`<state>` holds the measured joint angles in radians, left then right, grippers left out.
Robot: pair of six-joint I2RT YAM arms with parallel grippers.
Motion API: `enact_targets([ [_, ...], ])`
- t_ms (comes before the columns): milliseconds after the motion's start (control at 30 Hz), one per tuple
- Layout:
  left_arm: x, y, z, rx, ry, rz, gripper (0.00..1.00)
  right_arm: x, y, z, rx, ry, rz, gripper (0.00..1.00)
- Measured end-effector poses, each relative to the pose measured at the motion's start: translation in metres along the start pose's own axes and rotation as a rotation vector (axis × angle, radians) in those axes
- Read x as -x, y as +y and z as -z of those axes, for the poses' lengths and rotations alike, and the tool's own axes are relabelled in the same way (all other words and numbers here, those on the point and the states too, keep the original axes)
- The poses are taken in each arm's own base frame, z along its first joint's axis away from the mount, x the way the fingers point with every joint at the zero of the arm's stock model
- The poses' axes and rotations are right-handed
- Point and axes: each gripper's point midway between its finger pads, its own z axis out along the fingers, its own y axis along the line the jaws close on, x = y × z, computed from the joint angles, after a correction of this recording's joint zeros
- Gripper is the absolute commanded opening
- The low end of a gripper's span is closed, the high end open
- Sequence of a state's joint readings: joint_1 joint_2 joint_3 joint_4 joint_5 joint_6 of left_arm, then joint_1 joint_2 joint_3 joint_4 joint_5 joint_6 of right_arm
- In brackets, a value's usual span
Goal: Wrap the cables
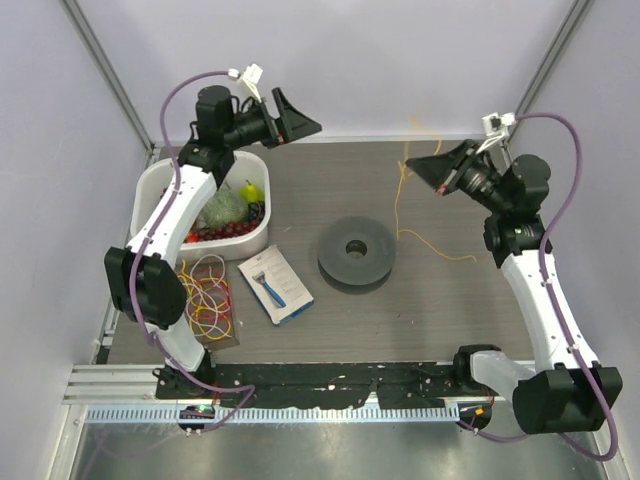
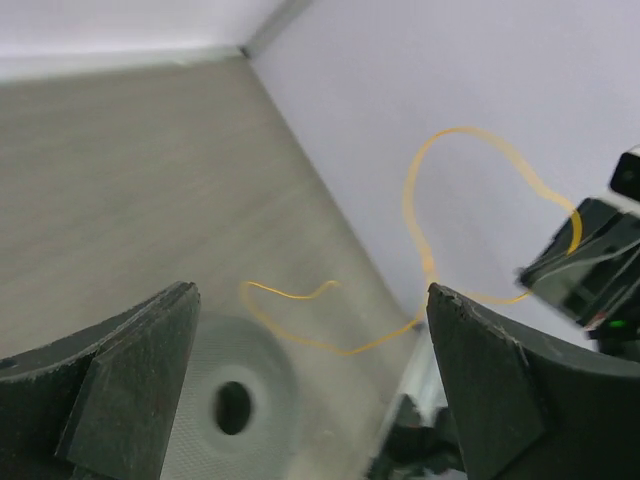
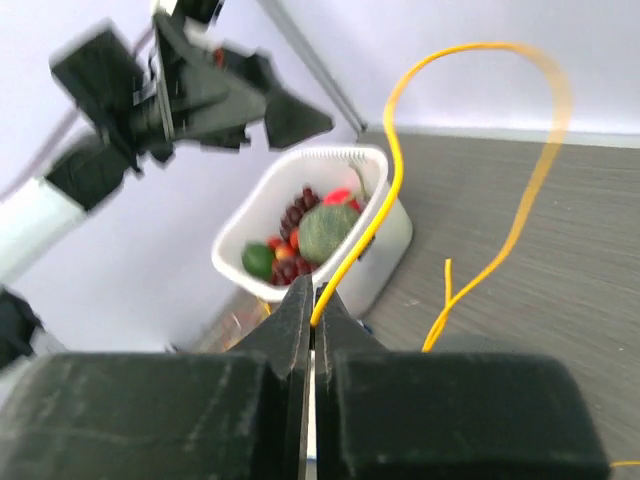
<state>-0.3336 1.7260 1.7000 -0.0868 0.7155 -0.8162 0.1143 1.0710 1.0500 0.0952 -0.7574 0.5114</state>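
Observation:
The cable is a thread-thin yellow-orange wire [image 1: 398, 205] looping over the back right of the table, near the dark grey round spool [image 1: 356, 252] at the middle. My right gripper [image 1: 425, 165] hangs above the table's back right, shut on the wire [image 3: 390, 160], which comes out between its tips [image 3: 312, 300] and arcs upward. My left gripper [image 1: 300, 125] is raised at the back left, open and empty. In the left wrist view its jaws [image 2: 310, 300] stand wide apart, with the wire [image 2: 415, 200] and the blurred spool [image 2: 235, 400] far beyond them.
A white tub [image 1: 160, 190] of fruit stands at the back left, below the left arm. In front of it lie a packaged razor [image 1: 277, 283] and a pile of coloured bands [image 1: 208, 300]. Walls close in the back and both sides.

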Motion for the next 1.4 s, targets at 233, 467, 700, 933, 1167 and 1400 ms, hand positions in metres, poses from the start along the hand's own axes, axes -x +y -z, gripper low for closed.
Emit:
enact_targets([
  [233,0.008,0.009,0.030,0.051,-0.024,-0.371,1.00,0.040,-0.050,0.014,-0.094,-0.167,-0.442,0.01],
  [467,-0.055,-0.057,0.032,-0.118,0.076,-0.624,0.96,0.029,-0.101,0.012,-0.343,-0.104,-0.510,0.01],
  [700,-0.152,-0.043,-0.004,-0.192,0.280,-0.565,0.92,0.026,-0.091,0.017,-0.315,-0.125,-0.542,0.01],
  [933,-0.200,-0.042,-0.059,-0.259,0.331,-0.547,0.86,0.022,-0.080,0.015,-0.278,-0.133,-0.574,0.01],
  [1167,-0.196,-0.025,-0.109,-0.241,0.273,-0.545,0.49,0.024,-0.067,0.020,-0.261,-0.142,-0.569,0.01],
  [1400,-0.195,-0.010,-0.124,-0.239,0.257,-0.513,0.00,0.025,-0.063,0.023,-0.262,-0.146,-0.560,0.01],
])
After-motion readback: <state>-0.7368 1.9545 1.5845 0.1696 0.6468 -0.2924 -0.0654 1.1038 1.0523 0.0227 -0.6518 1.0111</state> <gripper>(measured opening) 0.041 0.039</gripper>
